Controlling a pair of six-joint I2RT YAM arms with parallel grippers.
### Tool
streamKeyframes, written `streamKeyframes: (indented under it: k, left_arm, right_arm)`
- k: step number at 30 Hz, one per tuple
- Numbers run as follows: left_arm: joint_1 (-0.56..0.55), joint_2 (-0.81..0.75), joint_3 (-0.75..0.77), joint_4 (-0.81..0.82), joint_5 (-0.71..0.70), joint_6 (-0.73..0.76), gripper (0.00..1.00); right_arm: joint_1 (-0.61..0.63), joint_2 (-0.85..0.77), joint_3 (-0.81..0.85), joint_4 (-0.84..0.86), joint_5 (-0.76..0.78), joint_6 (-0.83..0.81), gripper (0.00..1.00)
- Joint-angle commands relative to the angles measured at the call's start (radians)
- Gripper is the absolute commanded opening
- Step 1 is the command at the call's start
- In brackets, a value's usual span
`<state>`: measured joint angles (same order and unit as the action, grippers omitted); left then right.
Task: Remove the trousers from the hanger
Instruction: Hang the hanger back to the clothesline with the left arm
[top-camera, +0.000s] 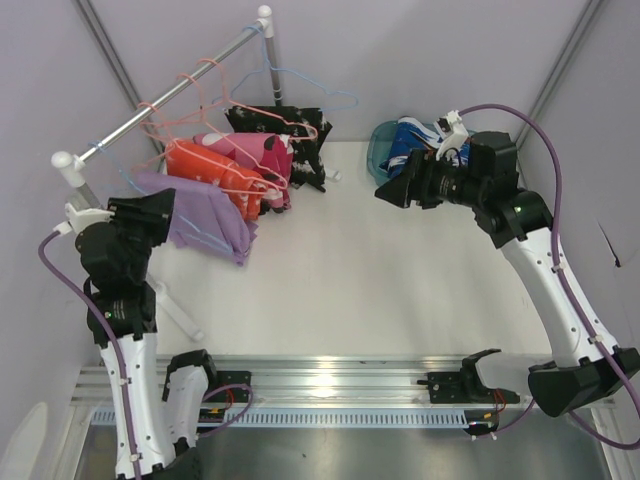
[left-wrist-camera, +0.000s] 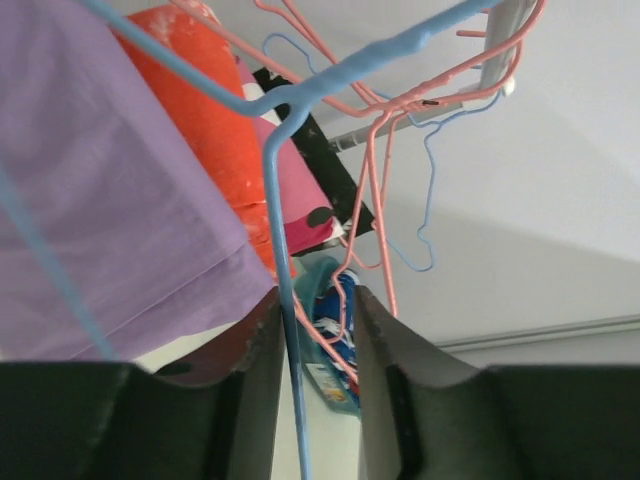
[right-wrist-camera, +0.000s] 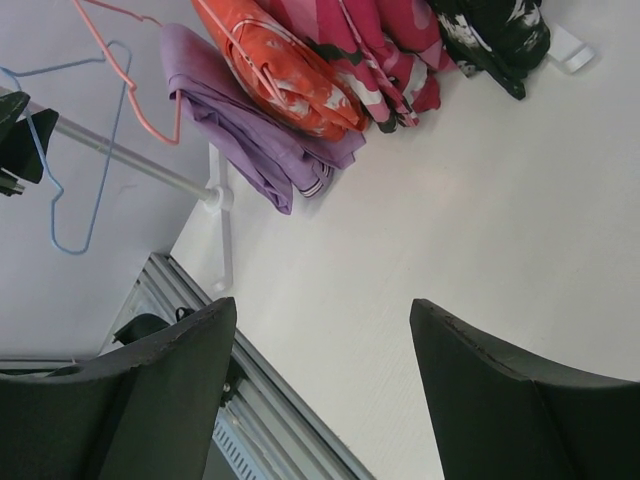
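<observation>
Because the lavender trousers (top-camera: 200, 218) hang on the blue hanger (left-wrist-camera: 285, 100) whose wire runs lengthwise between the slightly open left jaws, with the cloth just beside them, this arm is far nearer than the right jaws, which are wide open and empty.

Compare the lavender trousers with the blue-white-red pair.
The lavender trousers are plain; the blue-white-red pair is patterned. The lavender trousers hang on a blue hanger; the blue-white-red pair lies bunched in a teal bin, off any hanger. Both are small cloth trousers.
</observation>
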<state>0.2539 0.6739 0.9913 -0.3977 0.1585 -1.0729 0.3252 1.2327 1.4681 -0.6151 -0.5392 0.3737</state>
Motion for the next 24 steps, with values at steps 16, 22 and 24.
streamKeyframes:
  k: [16,22,24]
  left_arm:
    - [-0.016,-0.063,0.395,-0.315,-0.01,0.425,0.76]
    - [-0.022,-0.01,0.521,-0.352,0.061,0.56,0.79]
    - [-0.022,0.028,0.565,-0.345,0.101,0.59,0.79]
  right_arm:
    - [-0.002,0.054,0.078,0.112,-0.024,-0.068,0.8]
    - [0.005,0.056,0.074,0.143,-0.038,-0.067,0.8]
    - [0.02,0.051,0.069,0.15,-0.031,-0.07,0.81]
